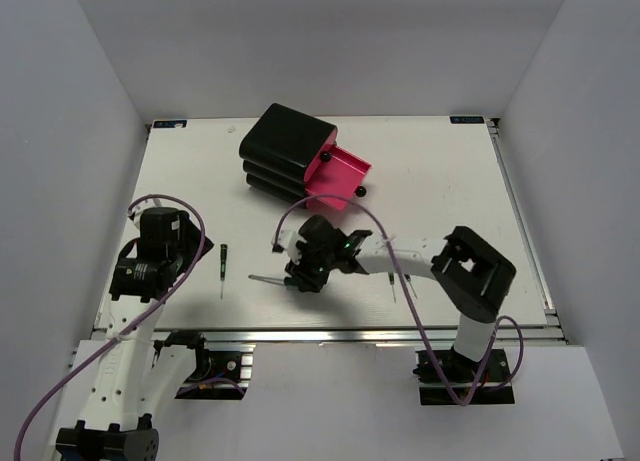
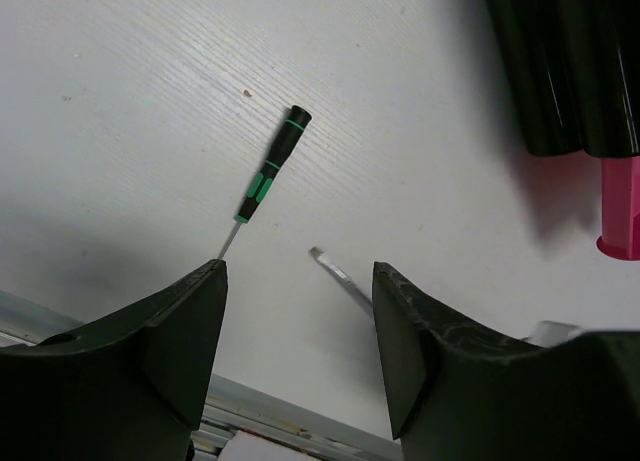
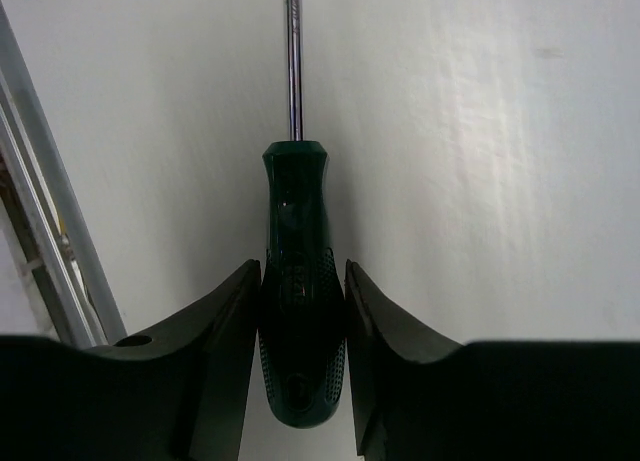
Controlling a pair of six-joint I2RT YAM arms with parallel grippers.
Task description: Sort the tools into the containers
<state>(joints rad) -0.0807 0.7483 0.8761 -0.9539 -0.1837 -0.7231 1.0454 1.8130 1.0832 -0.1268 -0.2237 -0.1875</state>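
Nearest me, the left gripper (image 2: 300, 269) hung with its jaws apart over the table (image 1: 450, 181), and a thin black-handled precision screwdriver (image 2: 272, 166) lay untouched just beyond its fingertips. A little further in, the right gripper (image 3: 303, 281) was closed against both sides of the green-handled screwdriver (image 3: 300, 221), whose handle sat between the fingers with the shaft pointing straight out ahead of them. Beyond both stood the black box (image 1: 285, 141), one pink drawer (image 1: 345, 171) pulled out.
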